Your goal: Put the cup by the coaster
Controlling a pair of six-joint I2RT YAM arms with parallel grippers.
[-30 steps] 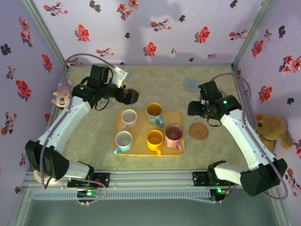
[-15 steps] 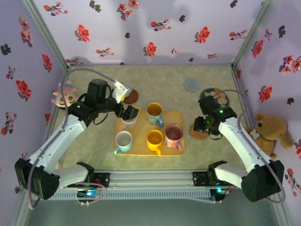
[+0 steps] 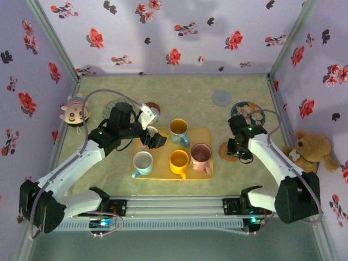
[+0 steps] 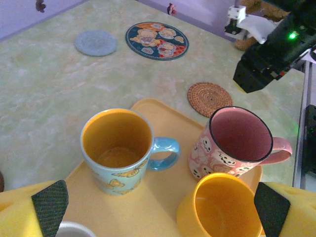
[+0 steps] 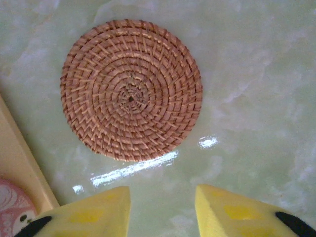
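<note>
Five cups are standing upright on the tray (image 3: pixel 163 174), and none is sitting by the coaster yet. In the tray's near row, the white cup (image 3: pixel 142 161) is standing at the left, the yellow cup (image 4: pixel 222 212) in the middle and the pink cup (image 4: pixel 232 143) at the right, with its handle pointing to the tray's near right corner. Just right of the tray, the coaster (image 5: pixel 131 96) is lying flat on the bench (image 3: pixel 109 163), close to the pink cup. The right pincer (image 5: pixel 163 210) is hovering directly over the coaster, its jaws standing partly apart and holding nothing.

In the tray's far row, the blue cup (image 4: pixel 116 148) is standing in the middle and a pale cup (image 4: pixel 74 229) at the left. The left pincer (image 3: pixel 154 140) is hanging over this pale cup, spread fully wide and empty.

Which cup is meant, I cannot tell. I am judging that the pink cup is lying just left of the right pincer, so the right arm is nearer to it. The pale cup is lying under the left pincer, but it is needing to travel right across the whole tray.
</note>
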